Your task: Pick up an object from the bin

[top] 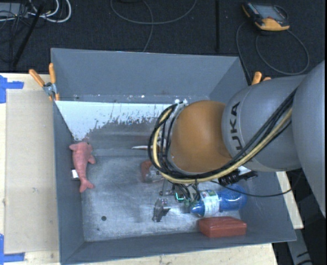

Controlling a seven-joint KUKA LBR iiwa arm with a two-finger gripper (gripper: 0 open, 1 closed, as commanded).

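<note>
My gripper hangs low over the bin floor, near the front and a little right of centre, under the arm's orange cover. Just to its right lies a blue plastic bottle with a white label, on its side and close to the gripper. A red-brown rectangular block lies in front of the bottle by the front wall. A small brownish thing sits behind the gripper, partly hidden by the cover; I cannot tell what it is.
A pink fish-shaped toy lies along the left wall, far from the gripper. A small dark speck is on the floor at front left. The arm and its cables cover the right middle of the bin.
</note>
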